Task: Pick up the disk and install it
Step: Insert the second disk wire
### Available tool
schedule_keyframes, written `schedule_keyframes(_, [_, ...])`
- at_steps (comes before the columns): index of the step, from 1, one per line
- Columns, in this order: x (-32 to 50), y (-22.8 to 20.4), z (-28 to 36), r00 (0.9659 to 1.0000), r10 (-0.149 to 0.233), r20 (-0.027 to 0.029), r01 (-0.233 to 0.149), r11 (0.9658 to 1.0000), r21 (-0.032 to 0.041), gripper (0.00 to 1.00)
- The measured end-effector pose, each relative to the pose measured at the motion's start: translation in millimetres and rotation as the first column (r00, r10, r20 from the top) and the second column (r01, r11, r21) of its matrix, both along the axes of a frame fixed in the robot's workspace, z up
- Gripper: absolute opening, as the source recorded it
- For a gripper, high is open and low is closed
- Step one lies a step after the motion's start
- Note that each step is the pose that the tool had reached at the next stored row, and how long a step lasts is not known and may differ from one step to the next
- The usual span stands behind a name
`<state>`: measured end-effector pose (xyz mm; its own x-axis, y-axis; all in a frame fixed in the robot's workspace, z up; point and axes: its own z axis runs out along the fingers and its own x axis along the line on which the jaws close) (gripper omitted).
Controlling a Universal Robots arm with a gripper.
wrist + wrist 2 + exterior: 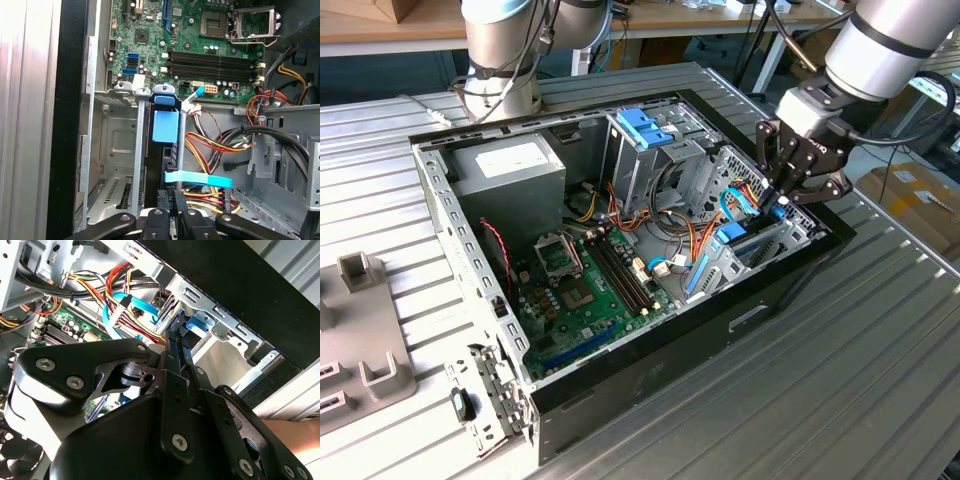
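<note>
An open black computer case lies on its side on a ribbed metal desk, its interior exposed to the exterior view. Inside, a green motherboard covers the floor of the case, a grey power supply occupies the far corner toward the exterior view's left, and a tall metal cage with a blue plastic bracket stands near the middle. The robot arm enters from the exterior view's right and lowers its gripper into the drive bay at the case's front wall. The disk stands on edge in that bay, slotted between the metal rails — its light-blue carrier tab faces the motherboard in the first wrist view, and the same blue tab shows just past the fingers in the second wrist view. The jaws are drawn together on the disk's near edge, the black fingers pinching it from either side. A flat blue cable crosses just beside the gripper, and bundled red, yellow and orange wires run beside the bay.
</note>
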<state>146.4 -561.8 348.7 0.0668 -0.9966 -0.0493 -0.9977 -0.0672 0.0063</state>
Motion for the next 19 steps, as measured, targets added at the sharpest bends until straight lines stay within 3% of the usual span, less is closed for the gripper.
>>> schedule_keyframes(12, [0.0, 0.0, -0.1, 0.9959, -0.091, 0.0, 0.091, 0.9959, 0.0001, 0.16])
schedule_keyframes(19, [-1.4, -1.6, -0.1, 0.9954, -0.096, 0.0, 0.096, 0.9954, 0.0001, 0.16])
